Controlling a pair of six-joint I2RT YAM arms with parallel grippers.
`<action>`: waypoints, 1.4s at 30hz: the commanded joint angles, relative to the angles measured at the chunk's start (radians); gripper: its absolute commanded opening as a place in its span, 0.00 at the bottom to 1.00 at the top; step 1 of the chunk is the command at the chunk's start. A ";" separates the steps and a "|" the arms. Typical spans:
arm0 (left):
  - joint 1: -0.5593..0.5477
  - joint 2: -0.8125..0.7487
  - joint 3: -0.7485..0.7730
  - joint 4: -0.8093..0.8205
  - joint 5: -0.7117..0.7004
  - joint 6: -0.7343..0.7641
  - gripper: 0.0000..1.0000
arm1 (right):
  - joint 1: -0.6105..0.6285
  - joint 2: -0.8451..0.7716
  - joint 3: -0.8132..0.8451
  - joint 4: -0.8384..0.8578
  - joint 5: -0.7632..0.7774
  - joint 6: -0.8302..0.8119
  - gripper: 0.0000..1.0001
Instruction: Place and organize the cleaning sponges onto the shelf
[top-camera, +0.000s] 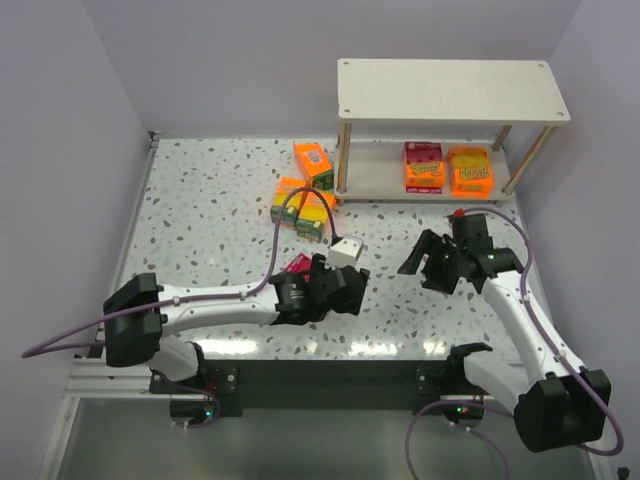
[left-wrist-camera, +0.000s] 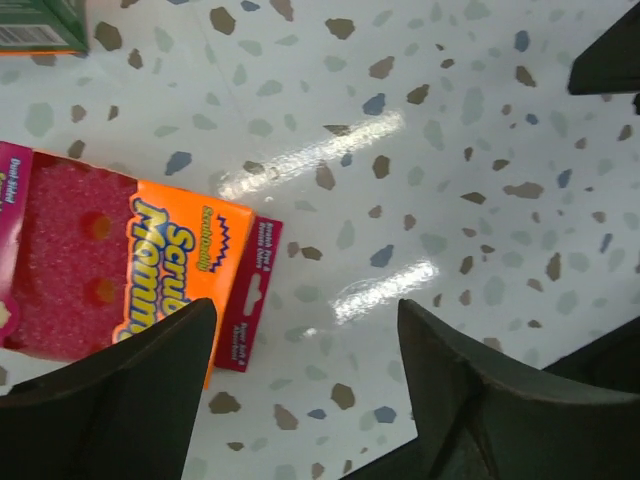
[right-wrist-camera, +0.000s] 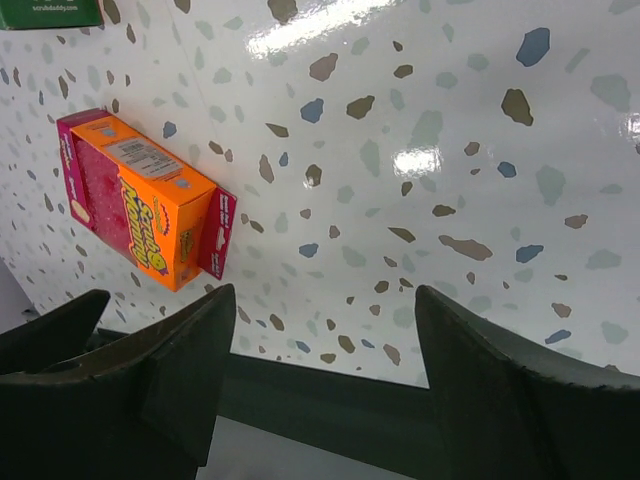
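I see the left jaws and right jaws both apart, empty. A pink Scrub Mommy pack (left-wrist-camera: 110, 270) lies on the tabletop (left-wrist-camera: 420, 150) at the left jaws' ten o'clock. Two packs (top-camera: 423, 167) (top-camera: 470, 171) sit on the lower board of the shelf (top-camera: 450, 90).

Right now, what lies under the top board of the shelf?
On the lower board a magenta-labelled sponge pack and an orange sponge pack sit side by side. The top board doesn't cover the lower board's back part.
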 joint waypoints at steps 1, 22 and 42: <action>-0.013 -0.032 0.007 0.180 0.108 0.020 0.81 | 0.001 -0.005 0.045 -0.026 0.023 -0.014 0.76; 0.622 -0.526 -0.241 0.057 0.363 0.113 0.24 | 0.444 0.142 -0.055 0.406 0.041 0.406 0.74; 0.705 -0.651 -0.369 -0.004 0.429 0.020 0.00 | 0.688 0.518 0.103 0.472 0.213 0.634 0.50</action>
